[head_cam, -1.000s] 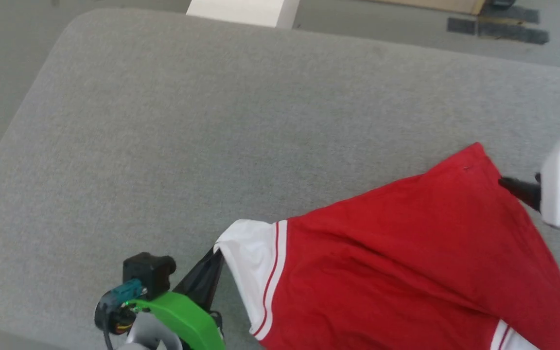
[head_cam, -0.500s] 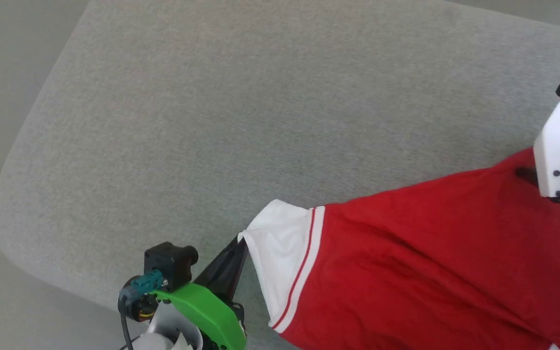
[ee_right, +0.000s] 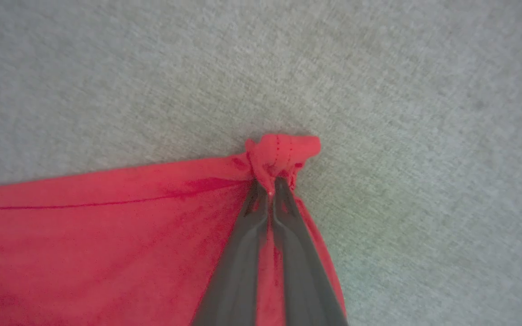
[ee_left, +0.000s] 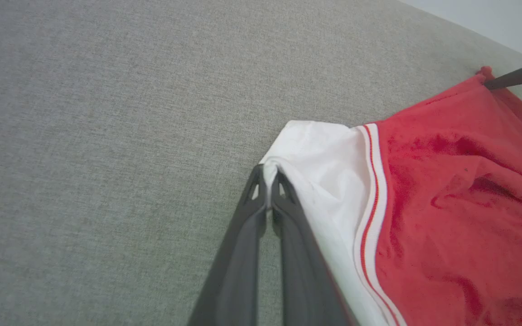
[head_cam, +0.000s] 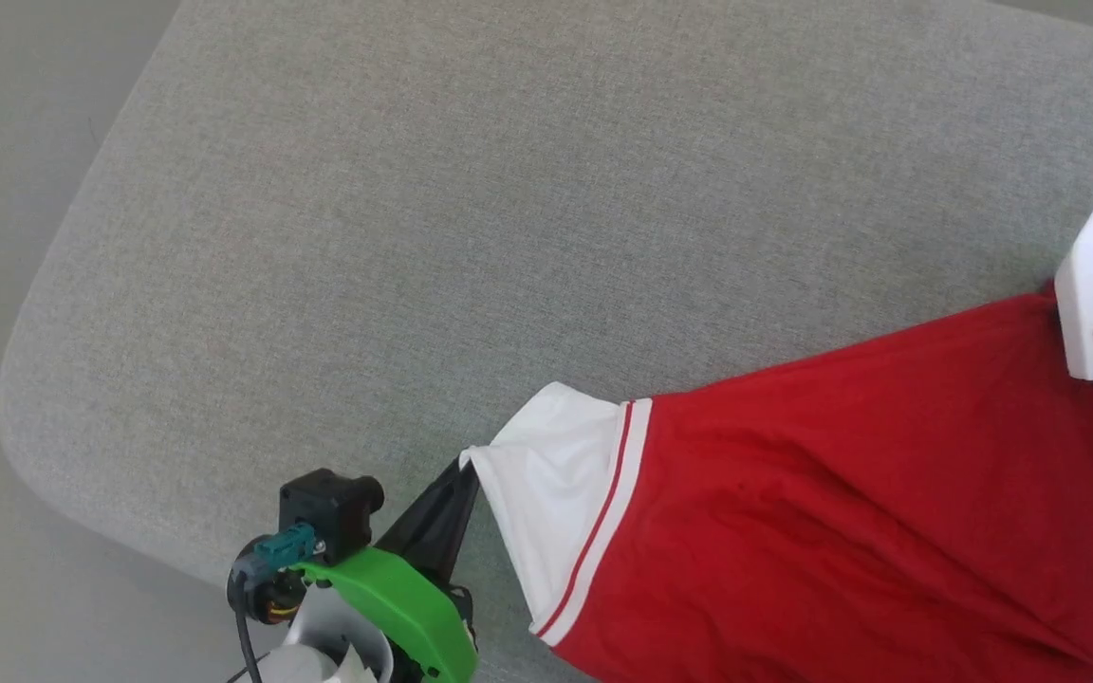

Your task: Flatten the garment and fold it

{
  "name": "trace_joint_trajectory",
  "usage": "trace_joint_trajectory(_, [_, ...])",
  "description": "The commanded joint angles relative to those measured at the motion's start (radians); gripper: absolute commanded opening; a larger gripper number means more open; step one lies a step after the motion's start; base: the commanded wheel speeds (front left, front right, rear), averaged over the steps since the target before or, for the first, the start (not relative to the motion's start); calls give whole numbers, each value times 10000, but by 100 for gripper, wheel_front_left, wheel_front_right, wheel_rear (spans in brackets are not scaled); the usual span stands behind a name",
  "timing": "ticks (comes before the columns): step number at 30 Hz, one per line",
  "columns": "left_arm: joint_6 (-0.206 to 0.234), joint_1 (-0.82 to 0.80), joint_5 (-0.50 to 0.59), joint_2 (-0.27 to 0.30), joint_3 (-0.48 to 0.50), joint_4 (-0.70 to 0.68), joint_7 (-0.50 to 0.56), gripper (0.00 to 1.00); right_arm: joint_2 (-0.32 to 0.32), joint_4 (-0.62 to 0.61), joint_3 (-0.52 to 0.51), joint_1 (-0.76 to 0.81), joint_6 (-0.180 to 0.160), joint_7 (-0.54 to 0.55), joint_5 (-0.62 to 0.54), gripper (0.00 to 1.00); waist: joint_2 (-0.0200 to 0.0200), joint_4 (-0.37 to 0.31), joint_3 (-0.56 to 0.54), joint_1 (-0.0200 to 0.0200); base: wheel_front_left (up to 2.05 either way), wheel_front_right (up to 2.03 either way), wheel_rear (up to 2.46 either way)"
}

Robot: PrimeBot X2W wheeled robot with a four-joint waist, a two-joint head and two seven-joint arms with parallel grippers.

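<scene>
Garment [head_cam: 841,493] lies on grey cushion [head_cam: 414,237] — left fingers [ee_left: 240,253] pinch its white sleeve [ee_left: 329,172]; right fingers [ee_right: 240,262] clamp a red corner [ee_right: 283,151].

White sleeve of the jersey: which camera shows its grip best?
Left wrist view: left gripper pinches the white sleeve corner up close. Head view shows the sleeve whole, pinch small. Right wrist view shows the garment's red corner.

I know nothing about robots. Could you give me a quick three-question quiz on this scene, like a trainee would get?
1. True or false: the left pincer is shut on the shirt's white sleeve.
2. The right pincer grips: A) the collar, B) a red corner, C) a white sleeve.
3. What colour is the table under the shirt?
Key: 1 true; 2 B; 3 grey.
</scene>
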Motion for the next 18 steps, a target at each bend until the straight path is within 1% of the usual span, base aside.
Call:
trace_joint_trajectory(1, [-42,-181,10,3,46,34,-76,0,207,519,194,535,-13,-124,150,0,0,-102,-126,0,0,0,0])
trace_joint_trajectory(6, [14,-204,29,132,149,40,-113,0,317,401,111,94,-13,-1236,652,0,0,-407,-637,0,0,0,0])
trace_joint_trajectory(12, [175,-203,94,422,378,-164,-176,0,259,84,19,-294,-13,-2490,1531,0,0,-951,-1506,0,0,0,0])
trace_joint_trajectory(18, [413,-290,229,745,826,-567,-464,0,69,-705,185,-247,-13,-3433,2352,0,0,-1633,-2416,0,0,0,0])
